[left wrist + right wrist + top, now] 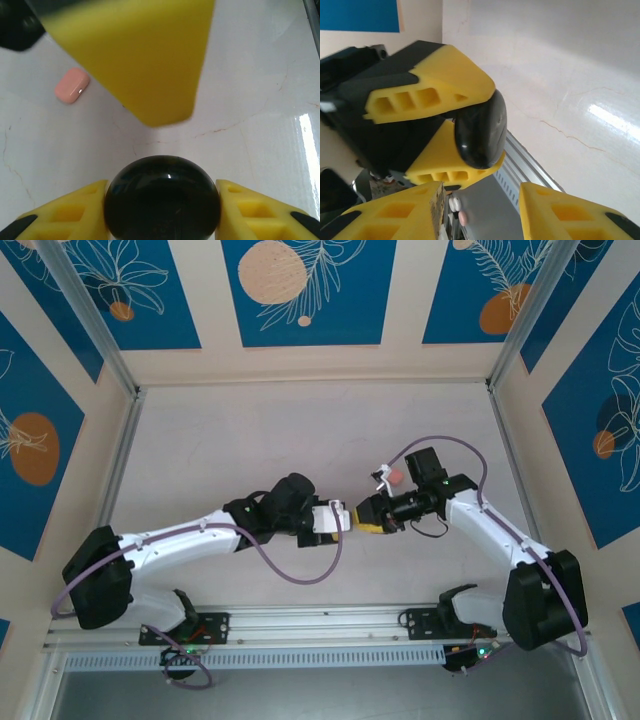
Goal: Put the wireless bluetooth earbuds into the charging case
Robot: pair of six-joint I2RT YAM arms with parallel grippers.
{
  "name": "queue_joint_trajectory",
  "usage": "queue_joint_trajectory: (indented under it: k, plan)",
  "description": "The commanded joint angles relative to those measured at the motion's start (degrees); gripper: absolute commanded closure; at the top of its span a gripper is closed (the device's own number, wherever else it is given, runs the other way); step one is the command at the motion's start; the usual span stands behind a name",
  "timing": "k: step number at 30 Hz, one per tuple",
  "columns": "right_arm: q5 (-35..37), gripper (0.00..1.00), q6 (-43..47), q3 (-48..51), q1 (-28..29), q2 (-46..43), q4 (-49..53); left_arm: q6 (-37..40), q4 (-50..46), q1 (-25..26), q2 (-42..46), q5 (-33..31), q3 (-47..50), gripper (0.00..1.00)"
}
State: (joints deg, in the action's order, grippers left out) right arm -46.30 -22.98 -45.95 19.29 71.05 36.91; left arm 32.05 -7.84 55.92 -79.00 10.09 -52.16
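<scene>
So our left gripper (340,518) is clamped on a black disc (481,130), the right gripper (368,518) faces it with jaws apart, and the pink case (396,477) lies on the table (250,100) just beyond the right arm (480,525), which is nearer.

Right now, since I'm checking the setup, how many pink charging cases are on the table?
1. The charging case lies on the table, upper left in the left wrist view, beyond the black disc. Another could be hidden from these cameras.
</scene>
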Motion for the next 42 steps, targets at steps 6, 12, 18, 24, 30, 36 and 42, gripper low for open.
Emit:
queue_joint_trajectory:
  k: [6, 12, 18, 24, 30, 36, 42]
  plan:
    - [0.08, 0.55, -2.07, -0.93, 3.81, 2.80, -3.39, -0.49, 1.79, -0.37, 1.90, 1.80, 0.74, 0.71]
    - [-0.35, 0.55, -2.66, -0.98, 4.87, 4.29, -5.12, -1.10, 2.37, -0.37, 1.70, 2.72, 0.72, 0.71]
    - [-2.03, 0.64, -3.21, -0.99, 5.30, 5.17, -7.53, -1.81, 2.94, -0.29, 1.83, 3.97, 0.75, 0.71]
    - [-1.19, 0.77, -2.02, -0.79, 5.44, 3.62, -8.69, -2.38, 3.61, -0.29, 2.07, 3.60, 0.73, 0.69]
    - [5.07, 0.83, 4.29, 0.35, 4.21, -2.53, -10.51, -5.60, 6.62, -1.65, 4.45, 2.69, 2.93, 0.37]
    - [8.62, 0.83, 15.31, 3.14, 3.13, -10.12, -16.75, -9.65, 5.75, -4.99, 8.68, 6.83, 3.81, 0.27]
    - [4.53, 0.83, 28.64, 3.60, 2.43, -11.89, -19.78, -13.68, 7.73, -9.63, 13.51, 15.97, 6.28, 0.30]
